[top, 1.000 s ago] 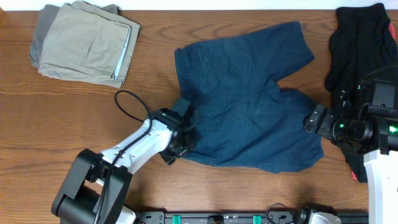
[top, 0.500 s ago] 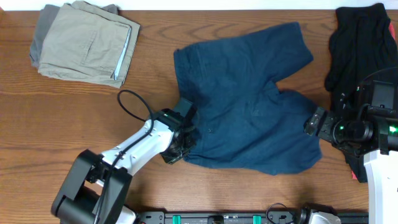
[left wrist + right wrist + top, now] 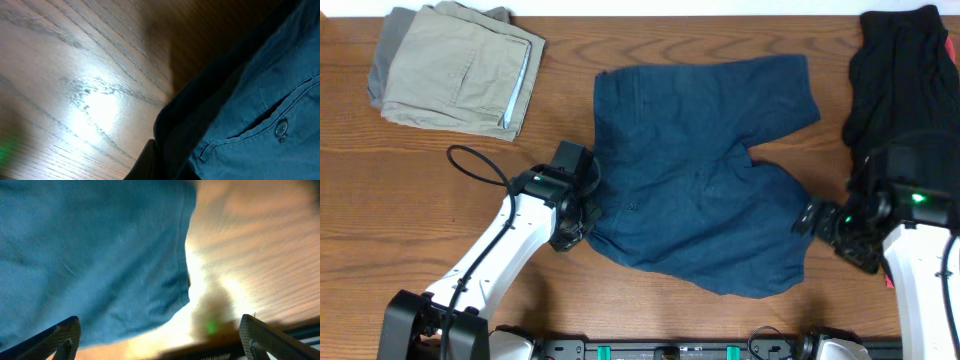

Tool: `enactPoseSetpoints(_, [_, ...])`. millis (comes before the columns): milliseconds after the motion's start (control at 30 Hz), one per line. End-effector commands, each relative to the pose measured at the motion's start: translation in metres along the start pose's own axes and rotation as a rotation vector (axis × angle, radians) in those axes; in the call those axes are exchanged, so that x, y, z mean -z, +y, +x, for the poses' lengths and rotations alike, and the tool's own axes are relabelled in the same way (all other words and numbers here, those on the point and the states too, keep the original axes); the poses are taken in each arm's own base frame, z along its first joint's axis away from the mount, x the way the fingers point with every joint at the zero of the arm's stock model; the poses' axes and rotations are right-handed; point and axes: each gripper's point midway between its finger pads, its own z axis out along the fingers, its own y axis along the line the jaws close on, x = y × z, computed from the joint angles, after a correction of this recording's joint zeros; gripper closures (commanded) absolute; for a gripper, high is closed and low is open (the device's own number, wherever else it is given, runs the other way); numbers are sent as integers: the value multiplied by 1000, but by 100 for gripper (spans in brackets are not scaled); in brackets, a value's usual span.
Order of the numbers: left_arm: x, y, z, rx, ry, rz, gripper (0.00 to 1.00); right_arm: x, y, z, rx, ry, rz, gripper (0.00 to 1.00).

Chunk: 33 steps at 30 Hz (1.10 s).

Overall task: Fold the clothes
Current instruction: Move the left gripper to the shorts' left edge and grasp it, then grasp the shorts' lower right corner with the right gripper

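Overhead, the brown wood-grain surface [image 3: 410, 190] fills the view, with a pale strip along its far edge. The left claw [image 3: 582, 208] is pressed together, pinching the waistband edge of the navy shorts [image 3: 700, 200]. These lie spread out between it and the right claw [image 3: 817, 218], which is spread wide at the leg hem. Folded khaki shorts [image 3: 460, 70] lie well beyond the left claw, and a black garment [image 3: 900, 80] lies beyond the right.

From the left wrist, glare shines on the surface [image 3: 85, 95] beside the left claw [image 3: 160, 165].

From the right wrist, the right claw [image 3: 160, 345] frames the hem over the glossy surface [image 3: 250, 255].
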Motion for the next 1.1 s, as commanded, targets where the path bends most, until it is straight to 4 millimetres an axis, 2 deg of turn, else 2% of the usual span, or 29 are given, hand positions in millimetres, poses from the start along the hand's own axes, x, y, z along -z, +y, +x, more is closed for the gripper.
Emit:
enactPoseSetpoints(0, [5,-1,-9,-23,-38,-5,94,-17,11,24,16,113,-102,1])
enactPoseSetpoints(133, [5,0,-10,-23,-44,-8,94,-28,15,41,10,178,-149,1])
enactPoseSetpoints(500, [5,-1,-10,-23,-47,-4,94,-54,21,59,-80,214,-110,1])
enactPoseSetpoints(633, [5,-1,-10,-23,-46,-5,94,-68,9,55,-201,147,17,1])
enactPoseSetpoints(800, [5,1,-9,-22,-42,-11,94,-74,-19,46,-346,46,169,1])
enactPoseSetpoints(1067, [5,0,-10,-23,-44,-8,94,-90,-22,50,-343,60,173,1])
